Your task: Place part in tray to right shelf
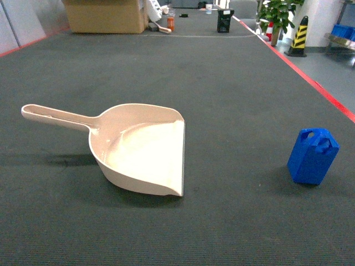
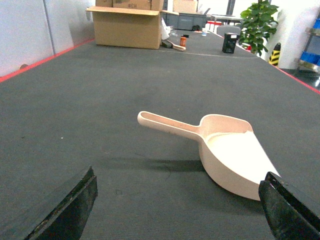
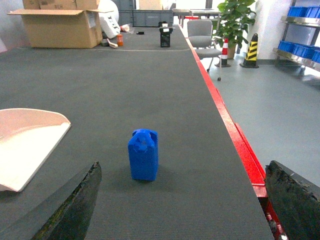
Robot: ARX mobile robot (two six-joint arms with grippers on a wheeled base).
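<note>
Both grippers spread wide, empty. Part (image 3: 143, 154) stands upright ahead of right gripper (image 3: 182, 200), between its fingers; tray (image 2: 230, 155) ahead of left gripper (image 2: 177, 210). Risk: finger nudge topples part.

Head looks down; both low wrist views share the tray (image 1: 138, 155).
</note>
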